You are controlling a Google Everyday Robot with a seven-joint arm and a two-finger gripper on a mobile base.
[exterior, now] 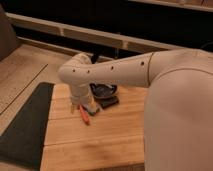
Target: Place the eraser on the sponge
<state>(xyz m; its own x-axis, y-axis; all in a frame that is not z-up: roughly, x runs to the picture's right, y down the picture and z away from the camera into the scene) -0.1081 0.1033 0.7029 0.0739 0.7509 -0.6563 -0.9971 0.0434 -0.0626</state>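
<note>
My white arm (pixel 115 72) reaches in from the right and bends down onto the wooden table (pixel 90 145). The gripper (pixel 86 106) hangs high over the table's back left part, well above an orange pen (pixel 84 116). The arm and wrist cover the spot beneath it. The eraser is out of view. The sponge is hidden as well.
A dark bowl (pixel 104 90) sits just behind the gripper, with a black flat bar (pixel 110 102) at its right. A dark mat (pixel 25 127) lies along the table's left side. A dark shelf with a pale rail (pixel 75 32) runs behind.
</note>
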